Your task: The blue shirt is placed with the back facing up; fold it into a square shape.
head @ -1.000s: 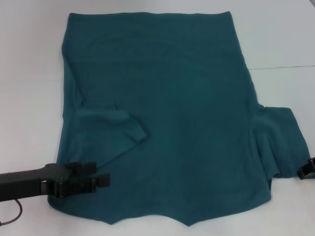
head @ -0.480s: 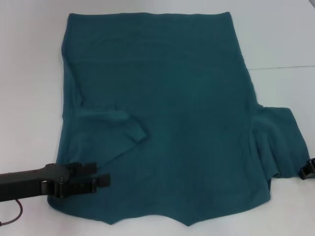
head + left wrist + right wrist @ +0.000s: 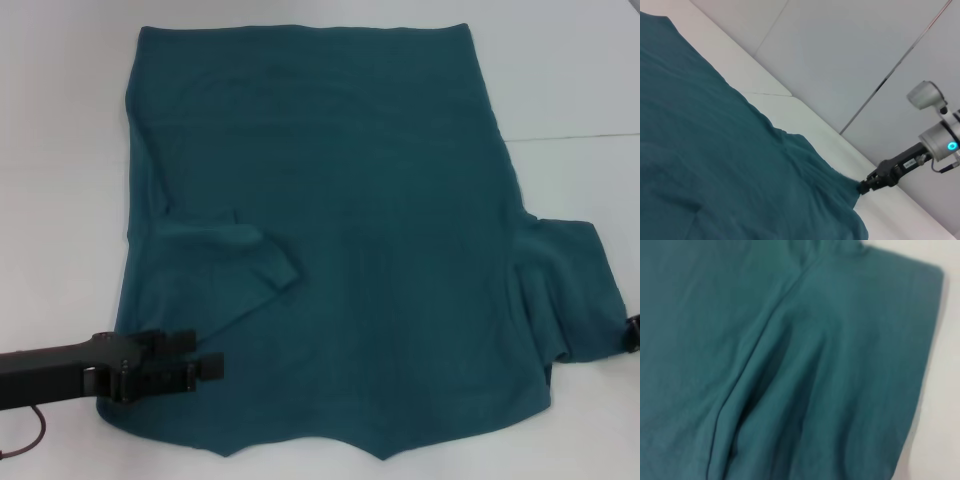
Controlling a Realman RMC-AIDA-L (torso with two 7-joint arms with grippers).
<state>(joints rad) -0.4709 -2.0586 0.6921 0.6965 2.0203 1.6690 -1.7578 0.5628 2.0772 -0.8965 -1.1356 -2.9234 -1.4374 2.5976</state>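
The blue shirt (image 3: pixel 370 200) lies spread flat on the white table (image 3: pixel 60 150). Its left sleeve (image 3: pixel 245 262) is folded inward onto the body, while the right sleeve (image 3: pixel 570 290) sticks out sideways. My left gripper (image 3: pixel 200 354) hovers open over the shirt's near left corner, with its black arm coming in from the left. At the frame's right edge my right gripper (image 3: pixel 632 335) meets the tip of the right sleeve. In the left wrist view the right gripper (image 3: pixel 863 187) is shut on that tip, and the cloth (image 3: pixel 715 165) is drawn to a point. Shirt cloth (image 3: pixel 790 365) fills most of the right wrist view.
A thin seam (image 3: pixel 580 136) crosses the table to the right of the shirt. White walls (image 3: pixel 850 55) rise behind the table's far side. Bare tabletop surrounds the shirt to the left and right.
My right gripper has shifted slightly outward to the right and is now nearly out of the head view, with the sleeve tip following it. The left gripper has not moved.
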